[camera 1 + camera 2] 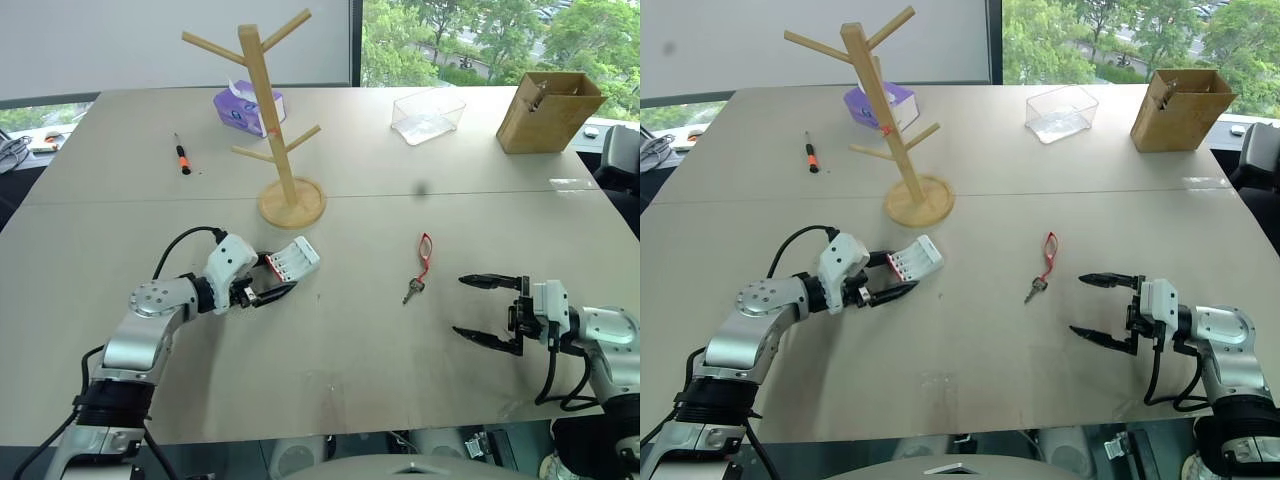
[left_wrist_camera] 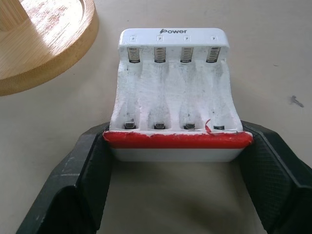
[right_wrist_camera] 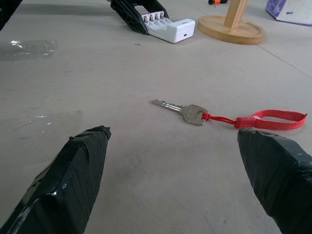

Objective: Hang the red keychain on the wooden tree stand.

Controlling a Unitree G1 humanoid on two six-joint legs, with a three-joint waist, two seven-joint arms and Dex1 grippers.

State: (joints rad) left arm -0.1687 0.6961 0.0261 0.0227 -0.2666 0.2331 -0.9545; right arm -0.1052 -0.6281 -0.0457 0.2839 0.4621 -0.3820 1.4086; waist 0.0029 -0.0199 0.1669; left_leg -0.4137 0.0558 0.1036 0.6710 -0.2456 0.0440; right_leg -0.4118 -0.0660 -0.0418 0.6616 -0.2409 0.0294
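Keychain status: the red keychain [image 1: 423,262] lies flat on the tabletop [image 1: 400,340], untouched, between both arms and well apart from the wooden tree stand [image 1: 272,120]. Right gripper [image 1: 487,312] has jaws wide open, aimed at it. Left gripper [image 1: 268,293] has jaws clamped on a white battery charger [image 1: 292,260]. Risks: the flat strap may slide under closing jaws; the occupied left arm cannot assist.

Matt table [image 1: 350,330], pale smooth wooden tree stand [image 1: 272,110], red woven-strap keychain [image 3: 229,117] with shiny metal key.
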